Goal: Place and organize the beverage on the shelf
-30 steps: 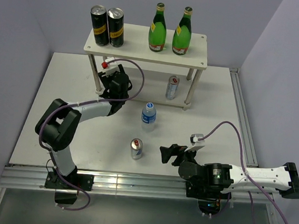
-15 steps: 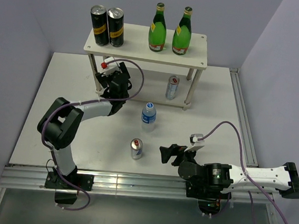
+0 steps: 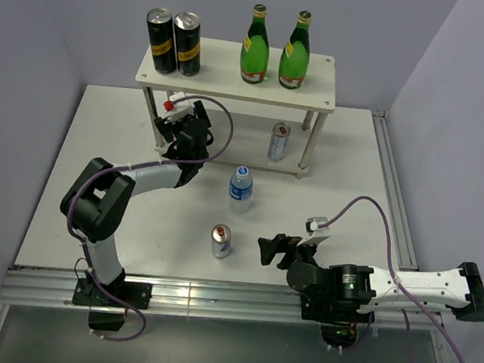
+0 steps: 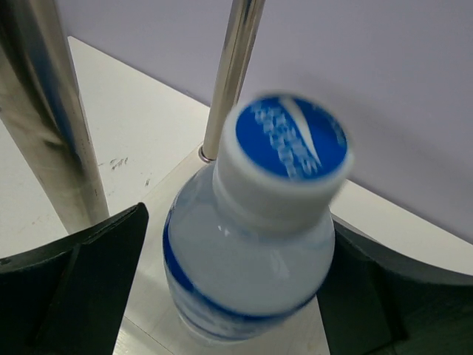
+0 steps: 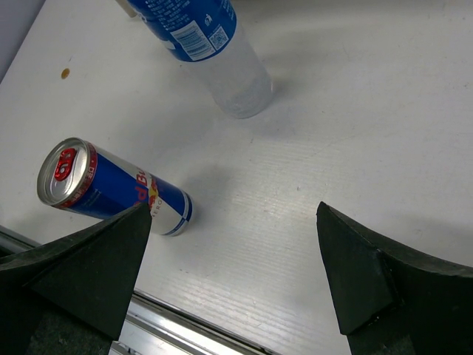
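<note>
Water bottle (image 4: pixel 251 251), base cut off, between parted left gripper (image 4: pixel 236 222) jaws; right gripper (image 5: pixel 233 211) agape.

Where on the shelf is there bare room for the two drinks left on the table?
Lower tier: bare between the left gripper, around its water bottle, and the silver can. Top board: a narrow gap between the black cans and the green bottles, plus a strip at the right end; its left end is crowded.
</note>
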Controlling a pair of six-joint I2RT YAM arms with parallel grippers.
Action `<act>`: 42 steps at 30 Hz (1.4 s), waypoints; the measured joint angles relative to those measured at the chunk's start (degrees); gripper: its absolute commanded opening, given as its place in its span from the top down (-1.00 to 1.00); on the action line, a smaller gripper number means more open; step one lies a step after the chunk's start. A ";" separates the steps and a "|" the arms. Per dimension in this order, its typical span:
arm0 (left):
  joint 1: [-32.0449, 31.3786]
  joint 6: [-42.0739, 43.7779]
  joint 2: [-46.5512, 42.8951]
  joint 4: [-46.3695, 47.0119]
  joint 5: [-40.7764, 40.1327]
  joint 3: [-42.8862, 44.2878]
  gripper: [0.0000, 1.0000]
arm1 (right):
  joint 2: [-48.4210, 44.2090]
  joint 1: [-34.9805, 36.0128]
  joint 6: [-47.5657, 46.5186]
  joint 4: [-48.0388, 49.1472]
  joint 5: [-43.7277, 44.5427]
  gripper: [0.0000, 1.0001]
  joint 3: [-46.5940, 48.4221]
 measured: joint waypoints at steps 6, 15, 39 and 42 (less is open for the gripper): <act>-0.02 0.46 -0.37 0.83 2.60 -0.79 -0.90 | 0.02 0.02 -0.02 0.00 0.00 -1.00 0.00; -0.24 0.98 -0.98 0.72 7.02 -1.09 -0.90 | 0.02 0.02 -0.02 0.00 0.00 -1.00 0.00; -1.57 2.62 -14.40 -7.72 18.62 -6.47 -0.88 | 0.87 0.39 0.00 -0.02 0.33 -1.00 0.00; -2.23 2.21 -18.67 -10.01 19.80 -8.02 -0.88 | 0.94 0.46 0.02 -0.02 0.46 -1.00 0.00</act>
